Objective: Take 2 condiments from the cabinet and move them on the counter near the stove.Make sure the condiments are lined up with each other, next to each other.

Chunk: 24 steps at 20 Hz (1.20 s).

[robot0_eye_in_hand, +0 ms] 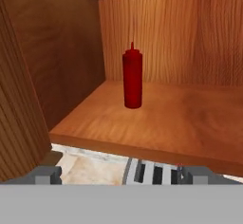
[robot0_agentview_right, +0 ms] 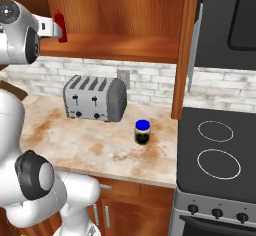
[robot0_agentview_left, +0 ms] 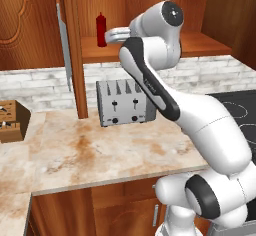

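Red bottle (robot0_eye_in_hand: pixel 132 78) upright on cabinet shelf (robot0_eye_in_hand: pixel 166 118), left of centre ahead. Jar (robot0_agentview_right: pixel 143 132) already on counter (robot0_agentview_right: pixel 95 145) near stove (robot0_agentview_right: pixel 216 155). My gripper (robot0_eye_in_hand: pixel 121 173) fingers spread wide, holding nothing. I'd nudge left, go level, clamp mid-body, avoid tipping.

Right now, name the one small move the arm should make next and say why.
Probably ease the open gripper straight forward into the cabinet toward the red squeeze bottle. The bottle stands upright on the shelf, ahead of the fingertips and untouched, while the cream jar already sits on the counter near the stove.
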Motion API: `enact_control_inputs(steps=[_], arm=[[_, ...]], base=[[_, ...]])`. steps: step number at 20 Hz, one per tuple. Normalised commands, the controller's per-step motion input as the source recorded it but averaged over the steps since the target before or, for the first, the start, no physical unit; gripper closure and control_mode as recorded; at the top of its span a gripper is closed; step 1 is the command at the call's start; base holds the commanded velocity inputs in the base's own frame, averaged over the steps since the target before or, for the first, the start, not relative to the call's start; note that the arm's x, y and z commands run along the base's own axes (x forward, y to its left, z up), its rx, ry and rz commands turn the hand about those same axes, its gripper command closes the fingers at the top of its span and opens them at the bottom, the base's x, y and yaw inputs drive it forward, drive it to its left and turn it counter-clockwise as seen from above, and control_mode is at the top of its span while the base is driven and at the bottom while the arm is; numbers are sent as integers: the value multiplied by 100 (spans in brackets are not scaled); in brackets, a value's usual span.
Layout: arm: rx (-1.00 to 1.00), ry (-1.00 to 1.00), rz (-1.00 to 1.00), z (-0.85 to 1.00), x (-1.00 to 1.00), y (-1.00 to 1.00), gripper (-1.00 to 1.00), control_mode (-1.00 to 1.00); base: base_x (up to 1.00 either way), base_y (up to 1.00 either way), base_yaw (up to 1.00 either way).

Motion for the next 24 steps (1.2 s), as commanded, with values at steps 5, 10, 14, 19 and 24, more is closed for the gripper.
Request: enact_control_inputs(steps=[5,10,14,19,24], arm=[[0,0,0,0,46,6,-100,-100],[0,-2,0,0,41,15,-100,-100],[0,-2,0,0,44,18,-100,-100],[0,0,-1,0,45,12,-100,-100],[0,0,-1,0,45,10,-100,-100]], base=[[0,0,0],[0,0,0],[0,0,0],[0,0,0],[0,0,0]])
